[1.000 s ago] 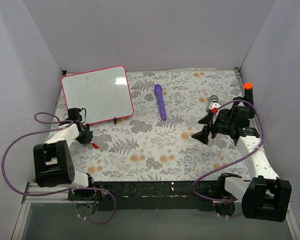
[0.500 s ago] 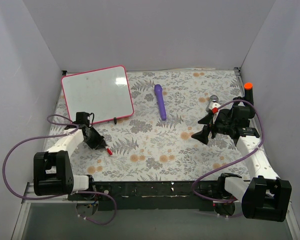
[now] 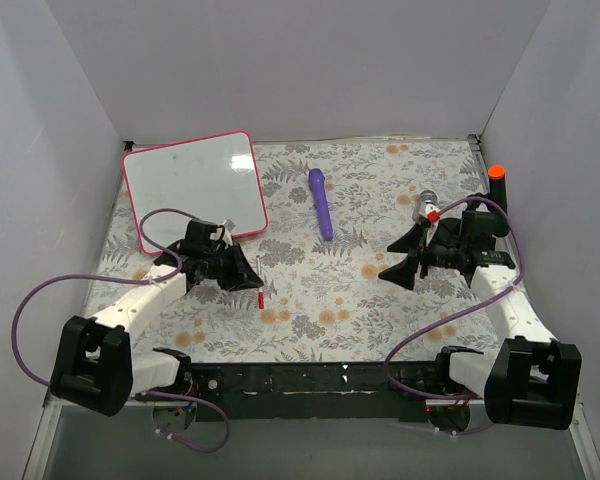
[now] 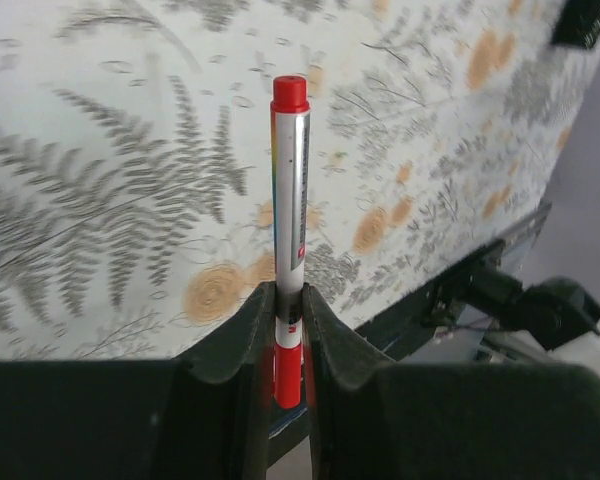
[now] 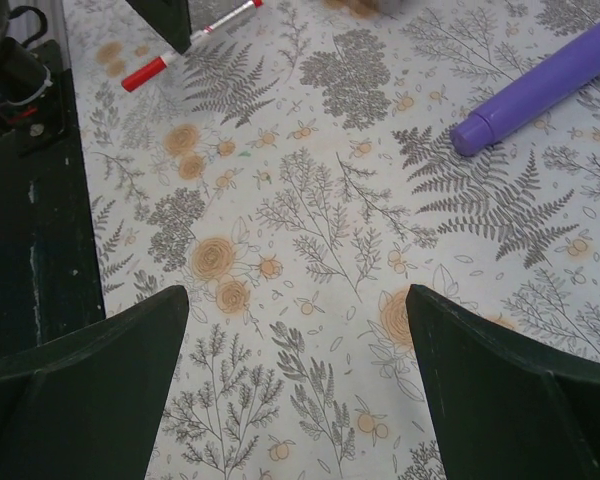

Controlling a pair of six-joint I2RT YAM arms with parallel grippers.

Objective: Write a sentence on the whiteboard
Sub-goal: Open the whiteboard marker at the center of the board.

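Note:
The whiteboard (image 3: 190, 185), white with a pink-red frame, lies flat at the far left of the table. Its face looks blank in the top view, and no sentence shows on it. My left gripper (image 3: 252, 277) sits just off the board's near right corner, shut on a marker (image 3: 260, 290). In the left wrist view the marker (image 4: 290, 200) has a silver barrel and red ends. It sticks out forward from between the closed fingers of my left gripper (image 4: 285, 300), above the floral cloth. My right gripper (image 3: 400, 260) hovers open at the right, with nothing between the fingers (image 5: 298, 300).
A purple stick (image 3: 321, 203) lies in the middle, far of both grippers, and also shows in the right wrist view (image 5: 550, 85). A small grey object (image 3: 426, 208) lies behind my right gripper, and an orange-topped post (image 3: 496, 172) stands at the right edge. White walls enclose the table.
My left arm has swung right from the table's left edge towards the middle, carrying the marker. The right arm has barely moved and stays open.

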